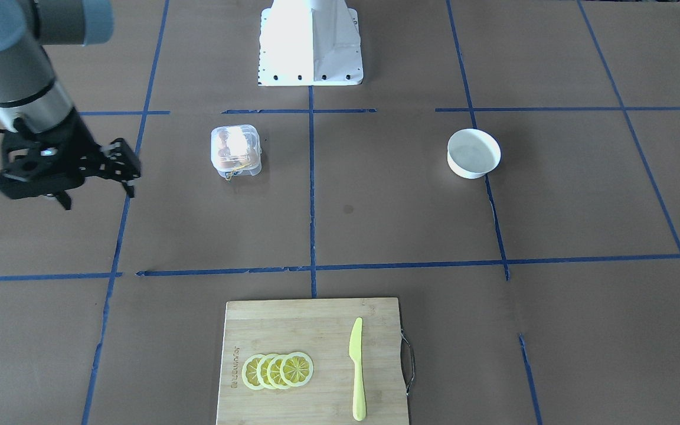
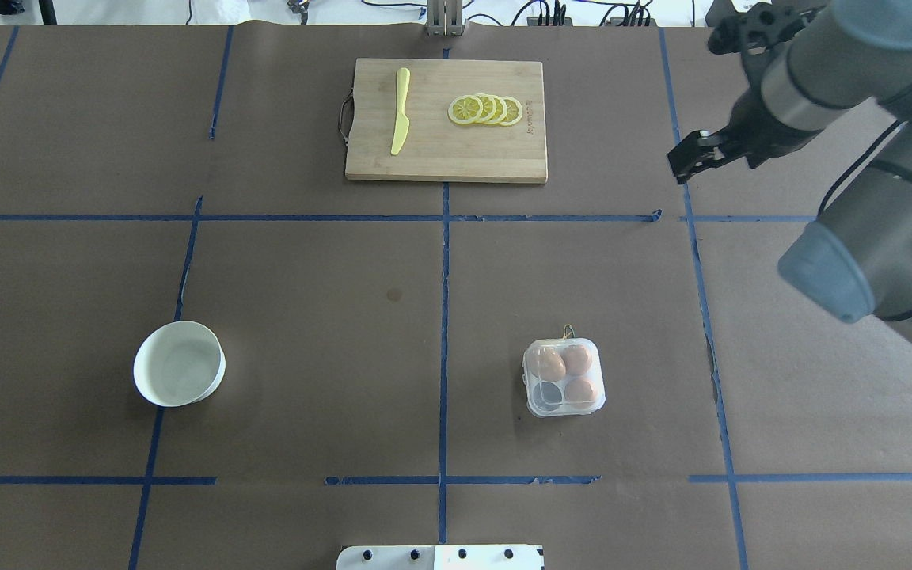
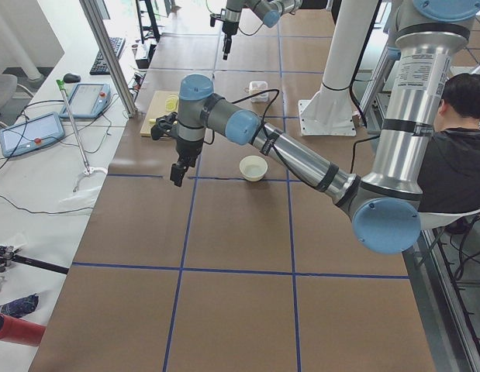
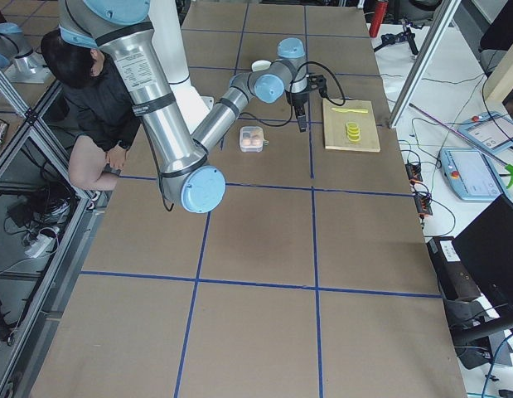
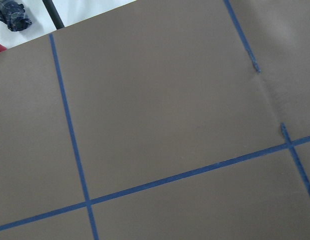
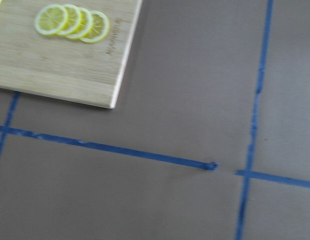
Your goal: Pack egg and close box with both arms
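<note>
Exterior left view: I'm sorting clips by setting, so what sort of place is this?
Likely a robotics lab: a large robot arm over a table gridded in blue tape, with a teach pendant beside it.

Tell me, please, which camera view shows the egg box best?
The overhead view: the box is near and seen from above, with three eggs and one empty cup. The front-facing view blurs its contents with glare; the right view shows it small, the left view tiny; neither wrist view shows it.
</note>
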You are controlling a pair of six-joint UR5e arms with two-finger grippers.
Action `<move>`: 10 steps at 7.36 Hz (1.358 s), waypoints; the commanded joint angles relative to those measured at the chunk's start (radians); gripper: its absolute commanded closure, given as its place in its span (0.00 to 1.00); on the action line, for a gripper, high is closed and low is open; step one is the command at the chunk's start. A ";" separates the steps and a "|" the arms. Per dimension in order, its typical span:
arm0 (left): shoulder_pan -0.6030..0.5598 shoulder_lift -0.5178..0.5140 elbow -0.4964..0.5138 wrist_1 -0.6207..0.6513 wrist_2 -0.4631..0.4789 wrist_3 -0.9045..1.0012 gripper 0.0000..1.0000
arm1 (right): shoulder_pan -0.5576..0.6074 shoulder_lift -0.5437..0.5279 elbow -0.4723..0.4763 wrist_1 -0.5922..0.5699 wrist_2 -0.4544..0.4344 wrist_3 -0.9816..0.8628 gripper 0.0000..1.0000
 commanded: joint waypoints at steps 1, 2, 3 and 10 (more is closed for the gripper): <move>-0.066 0.034 0.104 -0.025 -0.045 0.193 0.00 | 0.189 -0.165 -0.007 -0.020 0.116 -0.350 0.00; -0.066 0.088 0.112 -0.097 -0.082 0.220 0.00 | 0.237 -0.246 0.015 -0.017 0.159 -0.380 0.00; -0.068 0.122 0.148 -0.181 -0.089 0.211 0.00 | 0.292 -0.329 0.009 -0.016 0.228 -0.391 0.00; -0.065 0.117 0.248 -0.111 -0.130 -0.051 0.00 | 0.470 -0.365 -0.232 0.000 0.259 -0.594 0.00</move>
